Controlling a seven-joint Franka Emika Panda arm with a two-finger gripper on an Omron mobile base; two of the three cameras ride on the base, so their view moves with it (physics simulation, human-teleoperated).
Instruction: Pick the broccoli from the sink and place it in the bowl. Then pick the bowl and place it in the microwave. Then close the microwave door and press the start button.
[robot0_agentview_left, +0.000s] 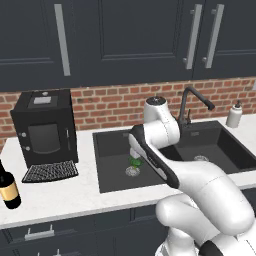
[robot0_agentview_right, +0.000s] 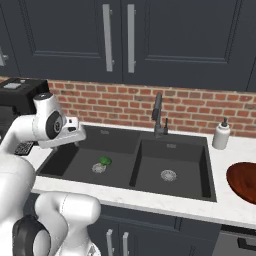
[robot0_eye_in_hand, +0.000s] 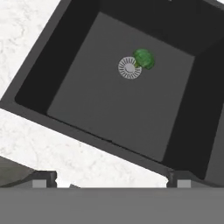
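Wall: red brick backsplash (robot0_agentview_left: 110, 102) behind the end effector (robot0_agentview_left: 134, 151), running the width of the desk.
Upper cabinets: dark navy doors (robot0_agentview_right: 65, 35) above the end effector, with long vertical grey handles (robot0_agentview_right: 107, 37).
Desk: white marbled top (robot0_agentview_left: 65, 195), to all sides of the end effector.
Lower cabinets: dark drawer fronts (robot0_agentview_left: 45, 232) below the desk edge, with short grey handles.
Light: even and soft, with faint shadows.

Bright green broccoli (robot0_eye_in_hand: 143, 58), charcoal sink (robot0_agentview_right: 85, 172), reddish-brown bowl (robot0_agentview_right: 243, 182), red brick wall (robot0_agentview_right: 190, 110)
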